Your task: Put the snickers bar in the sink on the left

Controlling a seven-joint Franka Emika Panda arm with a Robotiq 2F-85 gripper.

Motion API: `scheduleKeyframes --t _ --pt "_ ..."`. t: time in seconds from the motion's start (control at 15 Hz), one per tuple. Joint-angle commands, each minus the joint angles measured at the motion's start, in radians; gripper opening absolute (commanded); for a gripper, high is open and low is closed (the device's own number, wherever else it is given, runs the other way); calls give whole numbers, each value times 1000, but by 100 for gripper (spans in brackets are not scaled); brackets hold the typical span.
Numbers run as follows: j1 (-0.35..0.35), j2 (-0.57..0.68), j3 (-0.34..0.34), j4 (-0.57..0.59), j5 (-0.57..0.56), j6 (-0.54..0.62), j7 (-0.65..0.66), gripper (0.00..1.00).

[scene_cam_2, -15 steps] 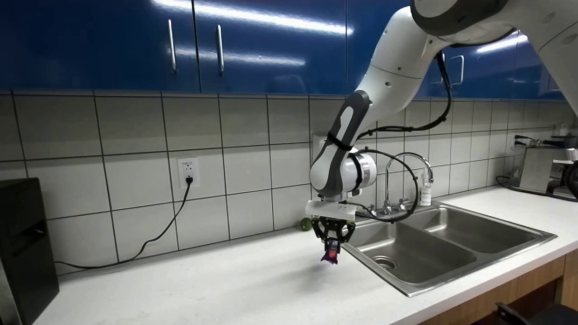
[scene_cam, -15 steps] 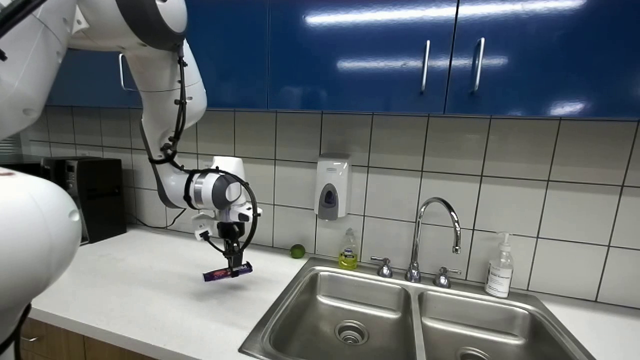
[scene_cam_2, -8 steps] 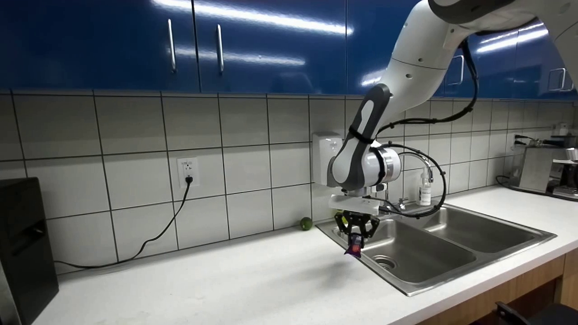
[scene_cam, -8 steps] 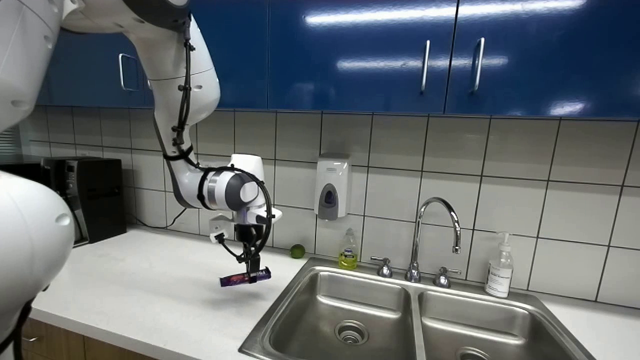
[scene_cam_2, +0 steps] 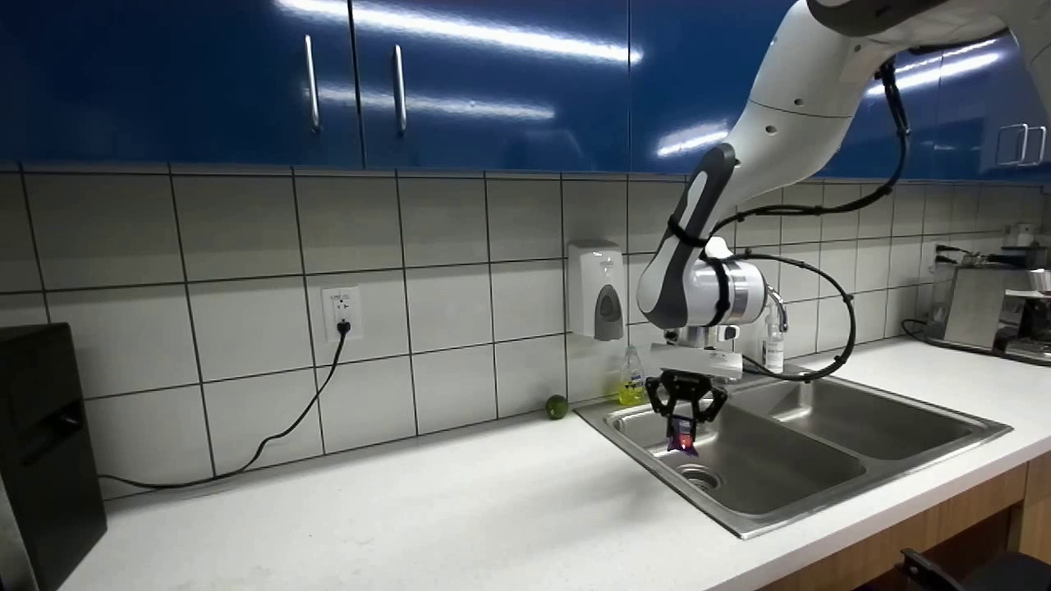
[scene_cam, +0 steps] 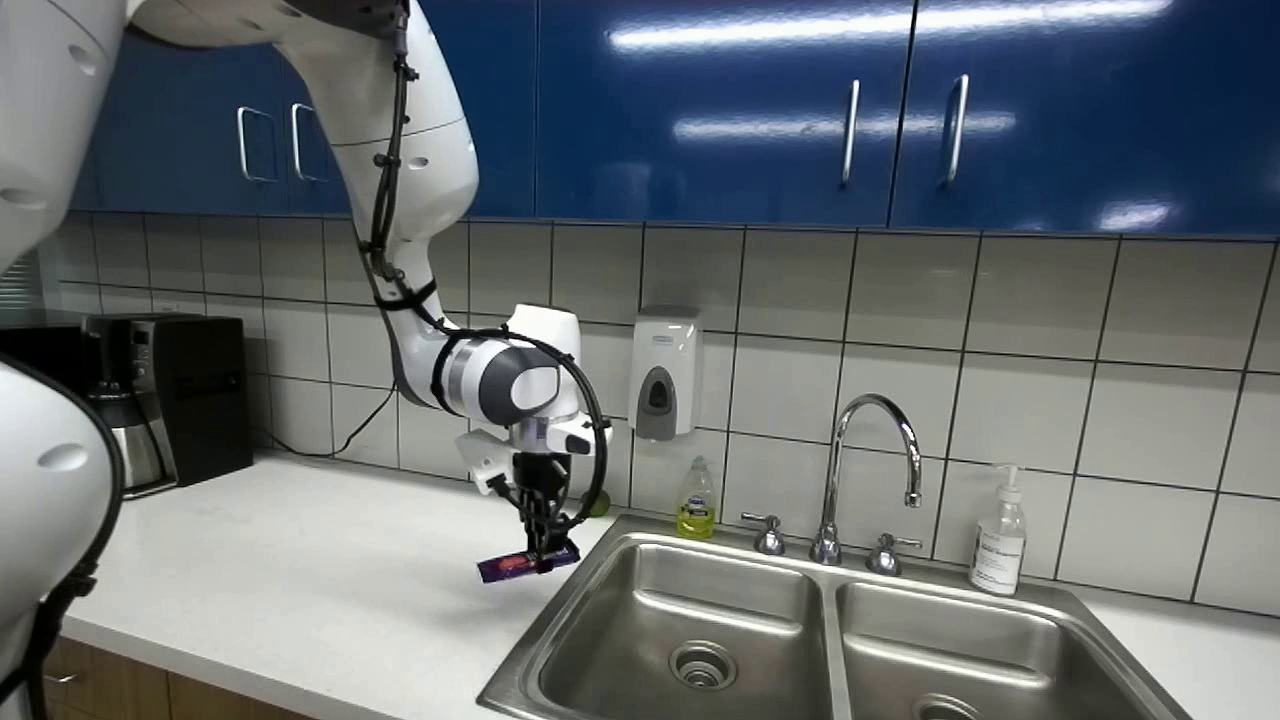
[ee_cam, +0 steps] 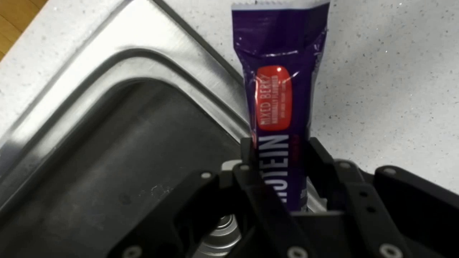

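Note:
My gripper point(scene_cam: 544, 562) is shut on a purple bar point(scene_cam: 506, 568) with a red label; it reads as a mixed berry protein bar in the wrist view point(ee_cam: 276, 96). No Snickers marking shows. The fingers point(ee_cam: 279, 150) grip the bar's sides near its middle. It is held in the air, slightly tilted. The gripper point(scene_cam_2: 682, 423) and bar point(scene_cam_2: 682, 442) also show in the other exterior picture, in front of the left basin. The left basin point(scene_cam: 620, 640) lies just right of the bar. In the wrist view the bar hangs over the sink rim point(ee_cam: 200, 68) and counter.
A faucet point(scene_cam: 832, 490) stands behind the basins. A yellow dish soap bottle point(scene_cam: 697, 508) and a pump bottle point(scene_cam: 1000, 550) stand at the sink's back edge. A green lime point(scene_cam_2: 557, 406) lies by the wall. A dispenser point(scene_cam: 665, 375) hangs above. The right basin point(scene_cam: 950, 620) adjoins the left one.
The arm has carried the bar sideways over the counter to the sink's left rim, away from the black appliance. The bar stays gripped. Sink and bottles have not moved.

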Motion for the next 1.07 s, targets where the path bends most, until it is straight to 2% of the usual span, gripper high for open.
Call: scheduleKeyframes --t 0.0,0.13,0.47,1.0 --pt "-82 -16 30 6 44 -40 -196 14" --pt "-103 -7 24 20 34 -62 -263 14" --pt "-114 19 -16 68 -25 -137 -317 14" --pt "-111 109 -63 176 -107 -144 -302 14"
